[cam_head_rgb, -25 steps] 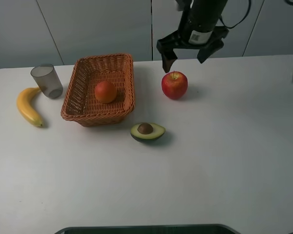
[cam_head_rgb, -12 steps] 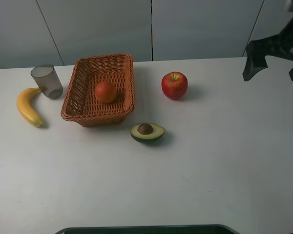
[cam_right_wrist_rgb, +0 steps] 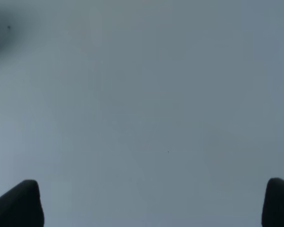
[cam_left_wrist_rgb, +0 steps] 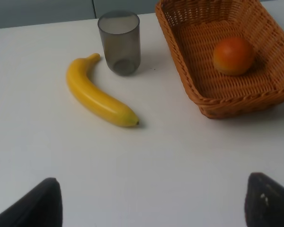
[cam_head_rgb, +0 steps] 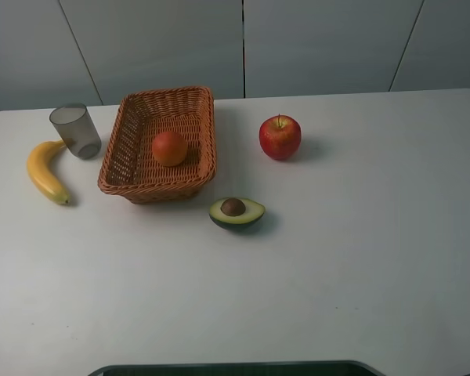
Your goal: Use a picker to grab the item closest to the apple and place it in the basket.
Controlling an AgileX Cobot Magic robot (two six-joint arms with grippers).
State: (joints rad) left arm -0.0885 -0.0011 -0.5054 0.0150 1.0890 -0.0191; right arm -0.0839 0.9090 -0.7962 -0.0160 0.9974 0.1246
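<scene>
Now, from the high camera I see none of my arms over the table point(cam_head_rgb: 376, 258). My left gripper point(cam_left_wrist_rgb: 151, 203) shows only in its wrist view, as two dark fingertips point(cam_left_wrist_rgb: 33, 205) at the corners of the picture, far apart, so its jaws stand open with nothing between them; it looks down at a slant on the left part of the table. My right gripper point(cam_right_wrist_rgb: 151, 203) is also spread wide, both dark tips at the picture's corners, and its camera faces only a plain grey surface; where that arm is pointing I cannot tell.

The orange point(cam_head_rgb: 169, 147) lies inside the wicker basket point(cam_head_rgb: 127, 149), a little toward the side near the apple point(cam_head_rgb: 280, 136). It is round, so I cannot give it a long axis or a direction. The basket's long axis runs from the front of the table toward the back wall. The apple stands upright to the right of the basket, apart from it, stem up.

The half avocado point(cam_head_rgb: 236, 211) lies cut face up with the pit showing, just in front of the basket's near right corner, its long axis across the table. The banana point(cam_head_rgb: 45, 171) and the grey cup point(cam_head_rgb: 75, 131) are left of the basket, close to each other.
</scene>
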